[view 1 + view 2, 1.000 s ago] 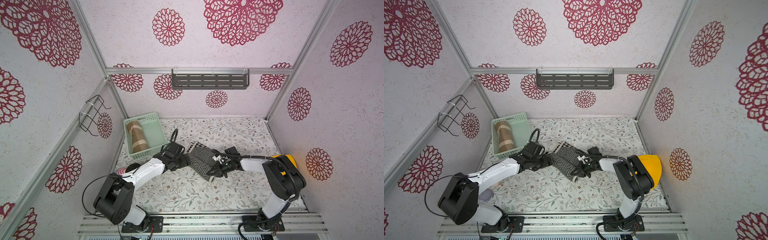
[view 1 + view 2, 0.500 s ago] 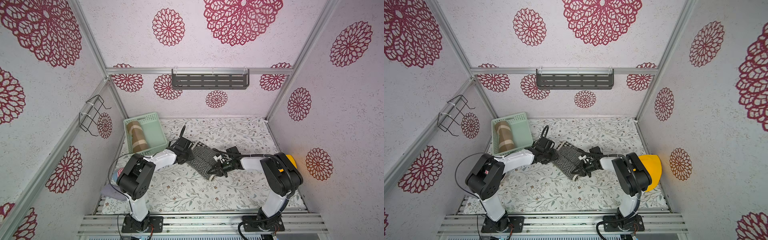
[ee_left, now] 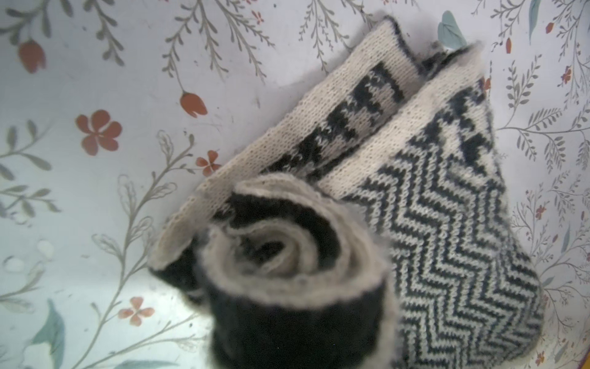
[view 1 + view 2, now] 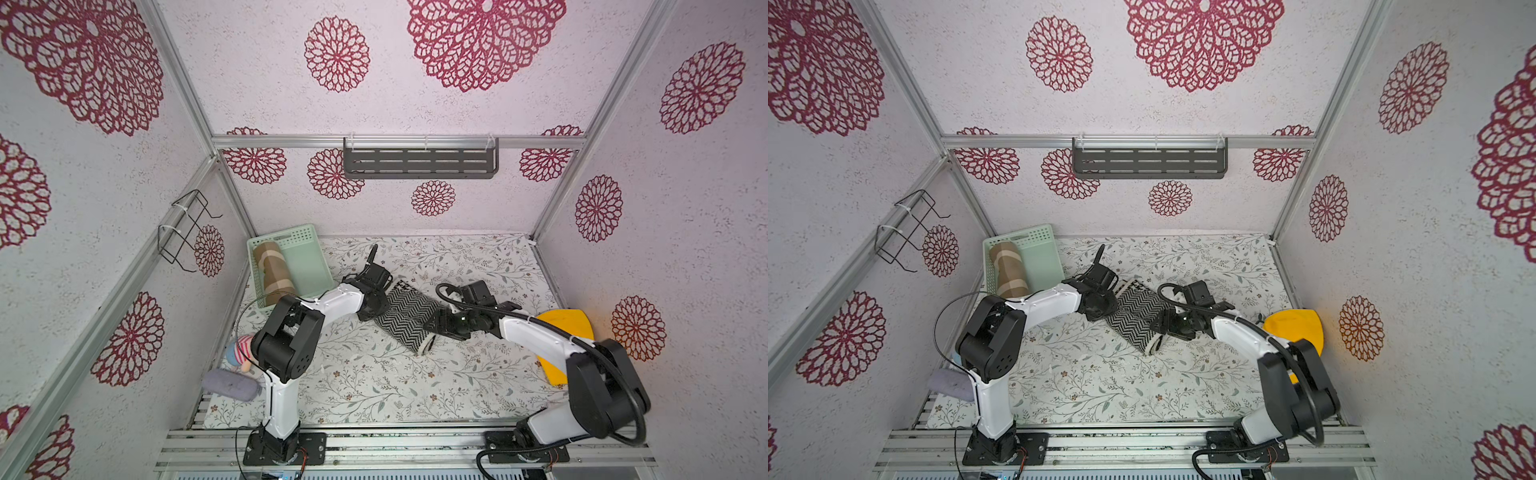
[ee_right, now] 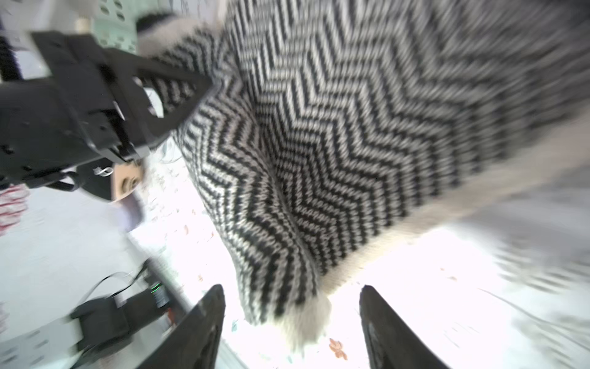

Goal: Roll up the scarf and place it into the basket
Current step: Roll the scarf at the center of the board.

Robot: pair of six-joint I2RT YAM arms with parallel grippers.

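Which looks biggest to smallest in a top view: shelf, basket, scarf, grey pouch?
1. The shelf and basket look about alike. The shelf hangs higher, nearer the camera, so I won't rank them.
2. The scarf.
3. The grey pouch.

The black-and-white chevron scarf [image 5: 335, 127] fills most of the blurred view, its fuzzy cream corner hanging down between the spread fingers of the right gripper [image 5: 292, 289], touching neither. The left gripper [image 5: 191, 92] rests a black finger against the scarf's far edge, though a grip cannot be confirmed, and a sliver of the mint basket [image 5: 115, 19] shows behind it.
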